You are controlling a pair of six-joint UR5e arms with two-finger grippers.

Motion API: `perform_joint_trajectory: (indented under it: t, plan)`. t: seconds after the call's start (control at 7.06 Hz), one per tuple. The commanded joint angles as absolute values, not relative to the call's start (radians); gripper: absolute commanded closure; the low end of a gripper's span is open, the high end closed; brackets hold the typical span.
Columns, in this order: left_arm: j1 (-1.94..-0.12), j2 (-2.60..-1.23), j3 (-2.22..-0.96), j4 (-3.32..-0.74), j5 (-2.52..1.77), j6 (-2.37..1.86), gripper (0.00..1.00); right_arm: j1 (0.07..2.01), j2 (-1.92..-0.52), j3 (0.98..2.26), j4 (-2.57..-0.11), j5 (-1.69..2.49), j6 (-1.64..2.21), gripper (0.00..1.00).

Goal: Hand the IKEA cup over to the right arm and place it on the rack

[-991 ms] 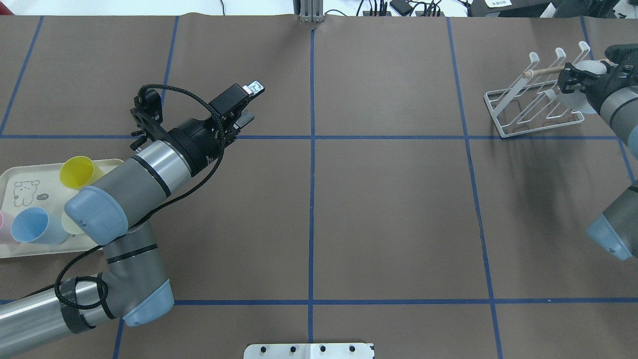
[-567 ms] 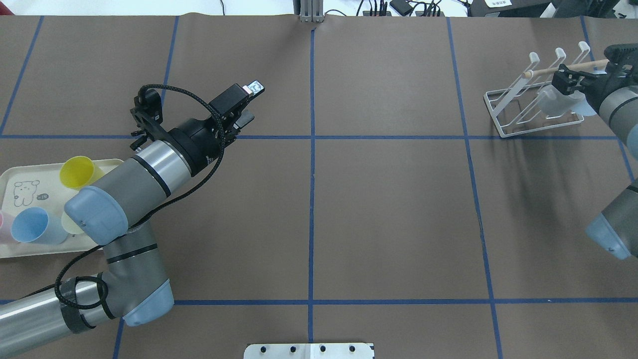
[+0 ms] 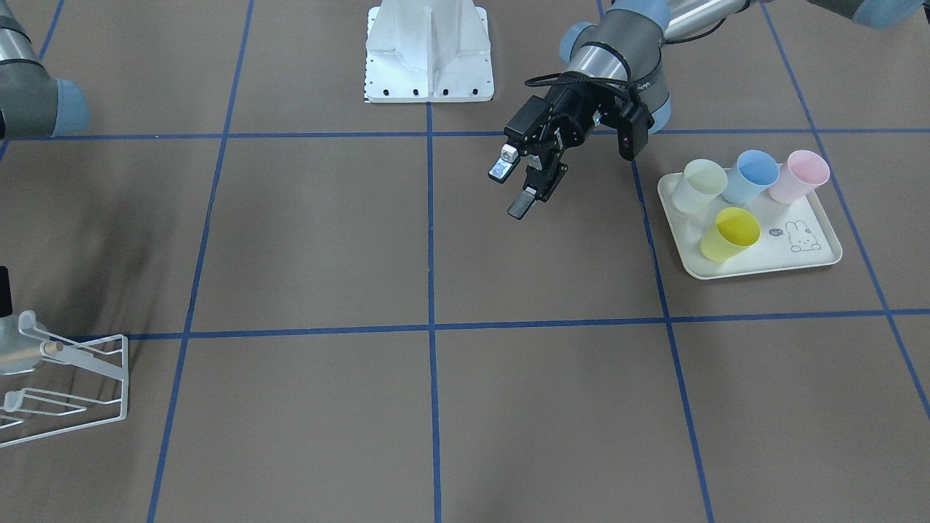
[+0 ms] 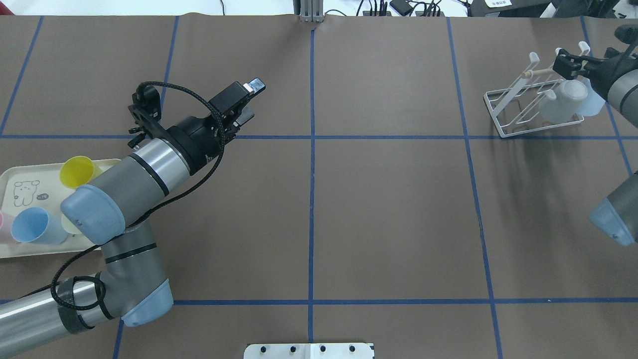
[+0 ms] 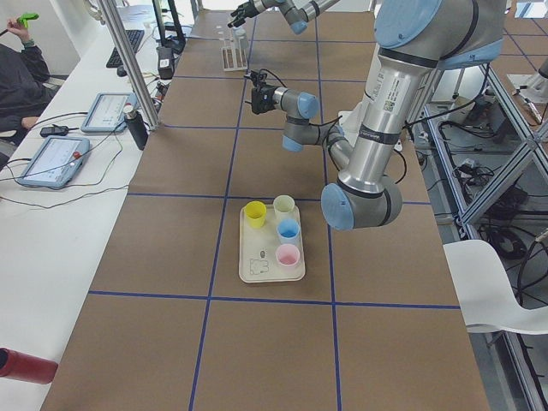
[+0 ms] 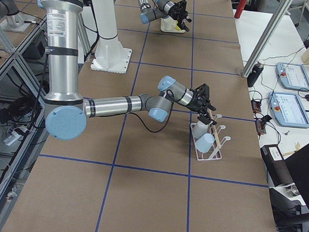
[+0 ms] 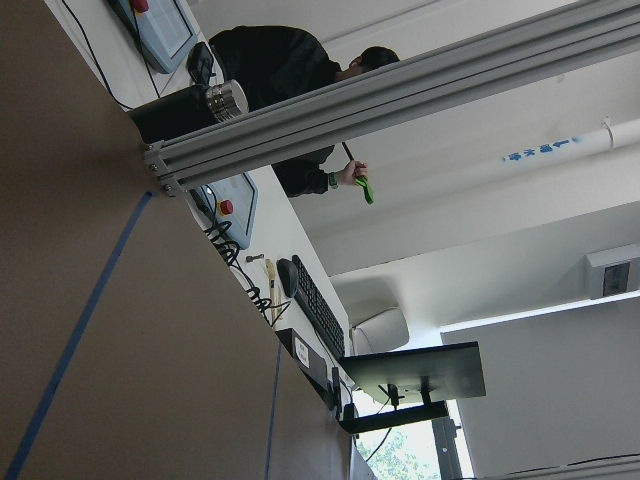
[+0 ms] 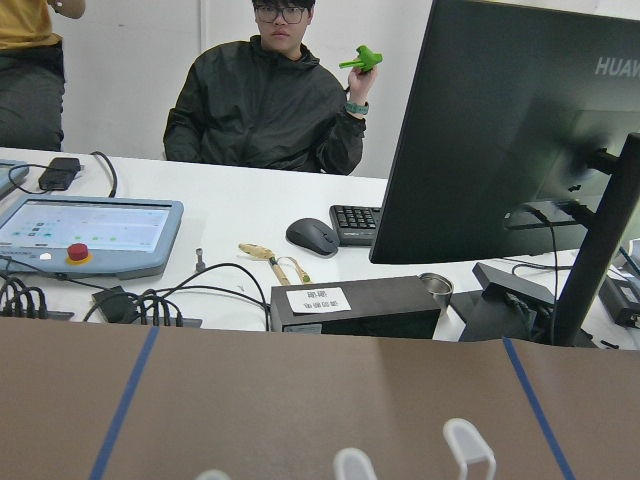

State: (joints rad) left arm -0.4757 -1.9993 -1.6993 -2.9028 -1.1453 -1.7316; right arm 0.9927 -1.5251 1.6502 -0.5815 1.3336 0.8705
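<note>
cup (image 4: 563, 101) is sitting on the rack (image 4: 528, 107), nothing gripping it | right gripper (image 4: 569, 65) is hovering just above it, can't tell if open or closed | left gripper (image 3: 514, 190) is hanging over the table with fingers spread, empty

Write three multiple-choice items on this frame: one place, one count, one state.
1. Where on the table is the tray?
A. On the robot's left side, near the left arm
B. At the centre
C. Against the wire rack

2. How many cups stand on the tray?
A. Two
B. Four
C. Six

3. What is the state of the left gripper?
A. Shut on a yellow cup
B. Open and empty
C. Shut on the rack

Key:
1 A: the overhead view shows it at the left edge, partly under that arm.
2 B: there is a yellow cup, pale green cup, blue cup and pink cup.
3 B: its fingers are spread, with nothing between them.
</note>
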Motion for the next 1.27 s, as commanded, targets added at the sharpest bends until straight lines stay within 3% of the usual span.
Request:
perform_joint_trajectory:
  t: [0.0,0.42,0.85,1.13]
  plan:
    - [-0.494,-1.956,-1.826,-2.738,-1.181,-1.649,0.0,1.061,-1.523,1.704,-0.589,1.513,0.876,0.0]
    - [-0.691,-1.728,-2.107,-2.405,-1.556,-1.394,0.0,1.153,-1.522,1.822,-0.69,1.817,0.931,0.0]
    - [-0.985,-1.515,-2.118,-2.326,-2.044,-0.956,0.0,1.152,-1.453,1.933,-0.818,2.004,1.096,0.0]
    - [-1.038,-1.511,-2.115,-2.06,-2.126,-0.699,0.0,1.132,-1.376,1.927,-0.819,2.019,1.26,0.0]
